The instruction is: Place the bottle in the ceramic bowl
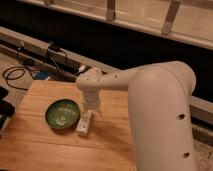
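Note:
The small white bottle (84,123) lies on the wooden table (55,145), just right of the green ceramic bowl (63,114) and touching or nearly touching its rim. The bowl is empty, with a lighter mottled centre. My large white arm comes in from the right and bends down over the bottle. My gripper (90,107) hangs directly above the bottle's far end, close to it.
Black cables (15,75) and a power strip (55,50) lie on the floor behind the table. A dark object (4,112) sits at the table's left edge. A low ledge and railing run across the back.

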